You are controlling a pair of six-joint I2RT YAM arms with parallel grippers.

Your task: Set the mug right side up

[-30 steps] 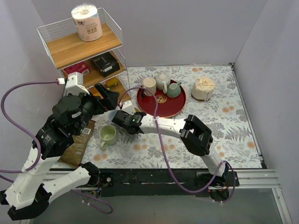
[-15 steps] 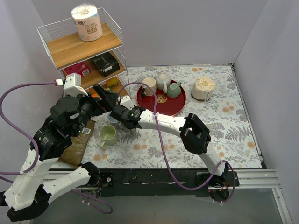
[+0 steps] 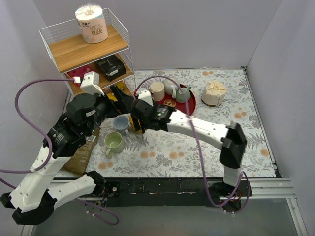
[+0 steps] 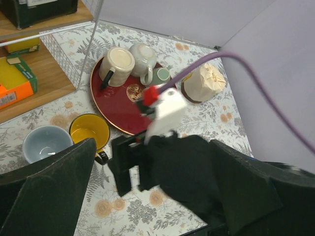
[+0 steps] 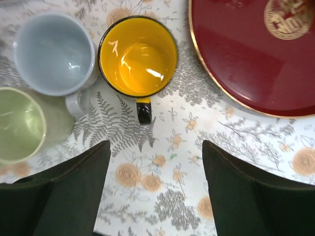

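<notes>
Three mugs sit in a little cluster at the left of the worktop [image 3: 206,142], just beside the wire shelf [image 3: 74,49]. The one we care about is the yellow mug [image 5: 138,56], which stands mouth up on its base with its dark handle pointing toward the near edge. The grey-blue mug [image 5: 51,51] is right beside it on the left, and the green mug [image 5: 22,125] is nearer and further left. Both of those are mouth up too. The red tray [image 5: 295,98] lies just to the right.

The right gripper [image 5: 156,152] hangs above the yellow mug with its jaws spread and nothing between them. The left gripper [image 4: 152,147] is up higher, jaws wide apart and empty as well.

So to us the flip looks done for the yellow one.

On handling, we'd guess glazed ceramic. That means rigid, a bit hefty, shiny enough to slip, and likely to chip if it gets knocked. If it needs another grab, we'd pinch the wall at the rim on the right side, one jaw inside and one outside, since the grey-blue mug crowds the left. The handle is the other option, but it's small and the mug could swing on it.
</notes>
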